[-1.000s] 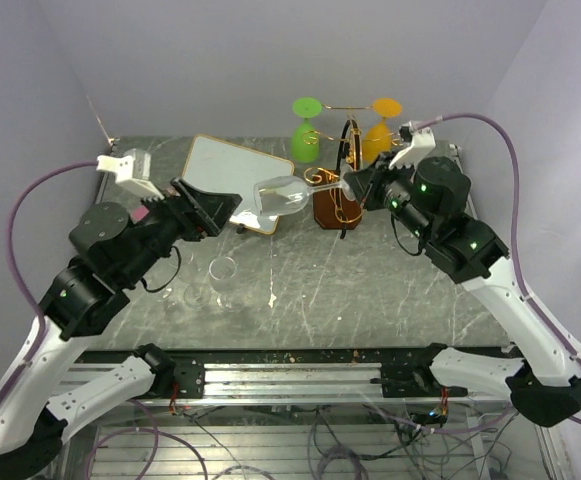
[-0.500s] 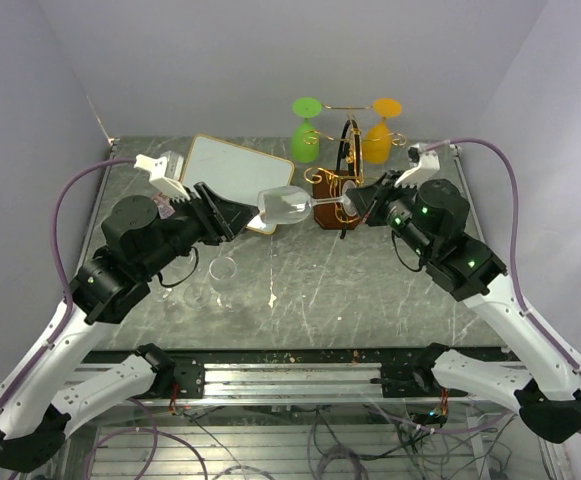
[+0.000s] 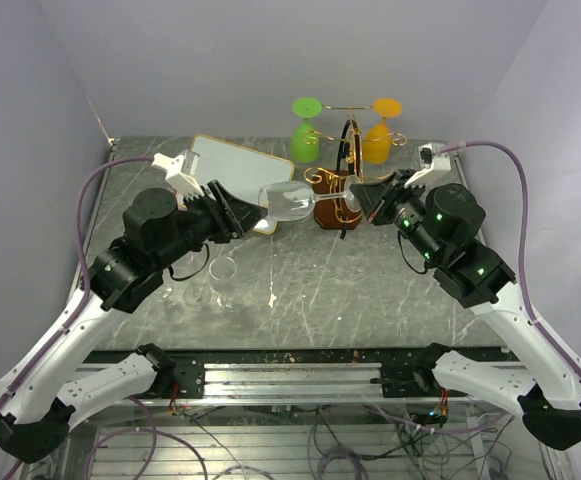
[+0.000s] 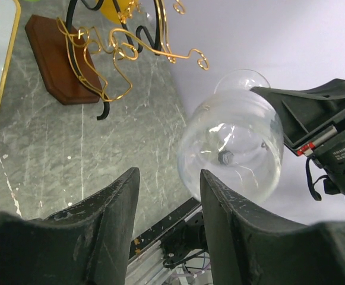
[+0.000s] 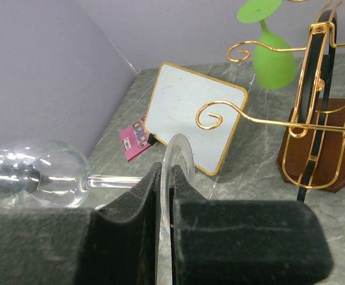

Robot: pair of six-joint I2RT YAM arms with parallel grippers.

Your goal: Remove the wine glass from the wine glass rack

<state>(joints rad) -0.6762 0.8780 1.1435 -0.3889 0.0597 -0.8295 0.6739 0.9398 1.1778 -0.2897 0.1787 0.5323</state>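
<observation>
My right gripper (image 3: pixel 358 198) is shut on the foot (image 5: pixel 181 155) of a clear wine glass (image 3: pixel 288 203). It holds the glass on its side in the air, in front of the wine glass rack (image 3: pixel 342 150). The bowl (image 5: pixel 41 172) points left. My left gripper (image 3: pixel 246 212) is open just at the bowl's rim. In the left wrist view the bowl (image 4: pixel 231 145) lies ahead and right of the open fingers (image 4: pixel 220 202), not between them. The gold wire rack (image 4: pixel 124 47) stands on its brown block (image 4: pixel 59 59).
A green glass (image 3: pixel 306 130) and an orange glass (image 3: pixel 380 130) hang on the rack. A gold-framed white board (image 3: pixel 232 175) lies at the back left with a pink card (image 5: pixel 138 136) beside it. A second clear glass (image 3: pixel 224 280) stands near the left arm.
My left arm has swung right, bringing its open gripper up to the bowl. My right gripper has barely moved, still holding the glass.
</observation>
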